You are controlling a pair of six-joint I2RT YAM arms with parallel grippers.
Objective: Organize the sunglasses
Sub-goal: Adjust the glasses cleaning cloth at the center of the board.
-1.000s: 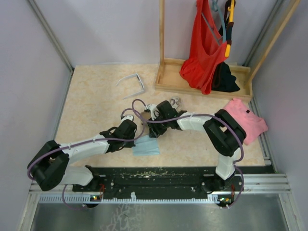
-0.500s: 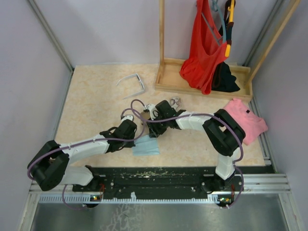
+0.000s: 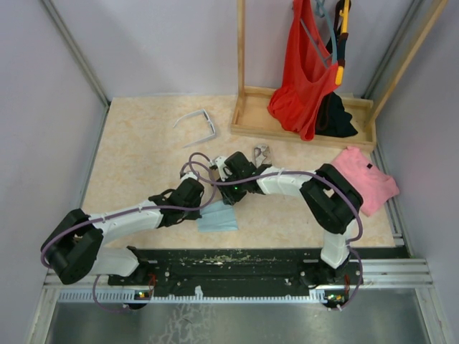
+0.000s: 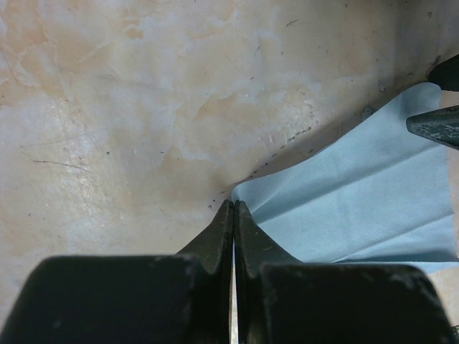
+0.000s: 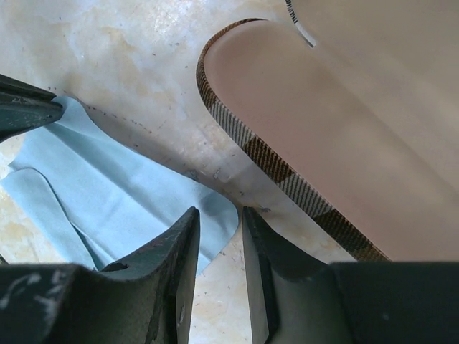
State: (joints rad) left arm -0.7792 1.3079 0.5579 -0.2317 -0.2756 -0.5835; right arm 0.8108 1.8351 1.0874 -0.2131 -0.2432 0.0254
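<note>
**Top external view.** The white-framed sunglasses (image 3: 195, 123) lie open on the far left part of the table (image 3: 136, 158). They are well apart from the dark wire-framed sunglasses (image 3: 261, 152), which lie just in front of the wooden rack base (image 3: 251, 118). Both arms reach to mid-table, where their wrists meet above a light blue cloth (image 3: 217, 217). A pink garment (image 3: 367, 180) lies at the right edge, and a red garment (image 3: 305, 64) hangs on the rack.

**Left wrist view.** The left gripper (image 4: 234, 204) has its fingers pressed together with no gap. Their tips sit at a corner of the cloth; whether that corner is pinched cannot be told. No sunglasses appear here.

**Right wrist view.** The right gripper (image 5: 220, 215) has its jaws parted by a narrow gap, and they clasp nothing. A corner of the cloth shows in the gap. A sunglasses lens with a brown-striped rim (image 5: 287, 179) lies just beyond.
</note>
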